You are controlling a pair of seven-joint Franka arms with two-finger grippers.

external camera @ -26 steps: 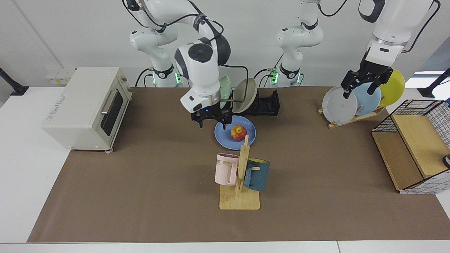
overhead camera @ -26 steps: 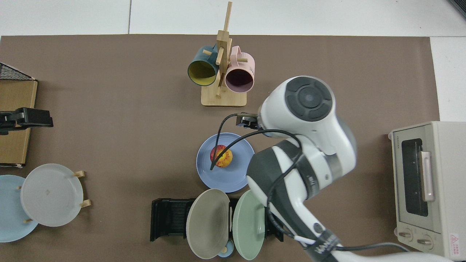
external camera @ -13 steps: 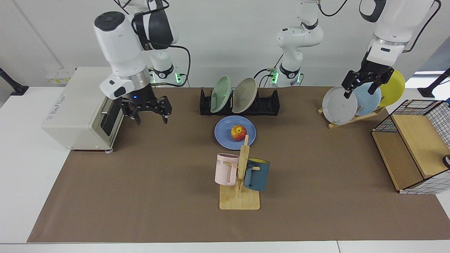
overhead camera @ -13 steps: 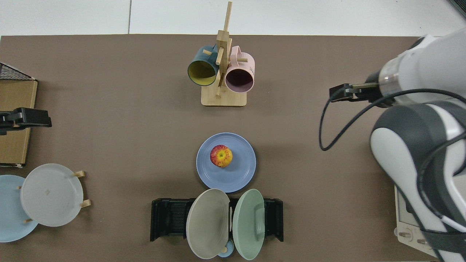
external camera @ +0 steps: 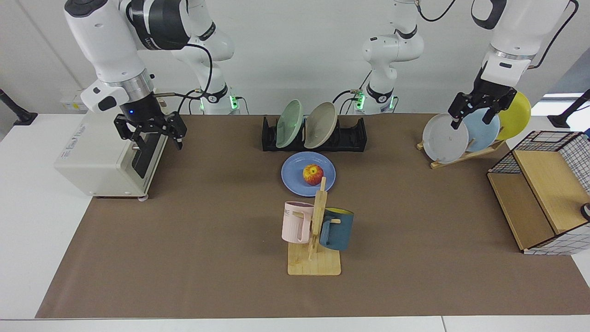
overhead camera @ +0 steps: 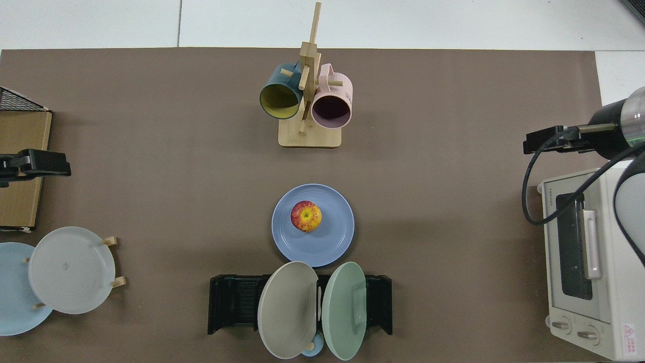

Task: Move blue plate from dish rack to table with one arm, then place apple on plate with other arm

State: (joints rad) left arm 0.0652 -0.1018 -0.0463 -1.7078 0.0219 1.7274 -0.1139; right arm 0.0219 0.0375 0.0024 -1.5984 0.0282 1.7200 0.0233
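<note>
Facing view | apple [external camera: 313,174] on blue plate [external camera: 295,180] mid-table [external camera: 184,258] | right gripper [external camera: 150,133] open over toaster oven [external camera: 106,143] | left gripper [external camera: 479,109] open, waiting.

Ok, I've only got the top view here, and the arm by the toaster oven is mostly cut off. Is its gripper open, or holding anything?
Observer: In the facing view that is the right gripper. It is open and empty, and hangs in the air by the door of the toaster oven.
Operator: And the other one?
Observer: The left gripper is open too, raised in front of the plates on the wooden plate stand.
Operator: How many plates there? I count two.
Observer: Three. A yellow plate stands behind the grey plate and the sky-blue plate.
</note>
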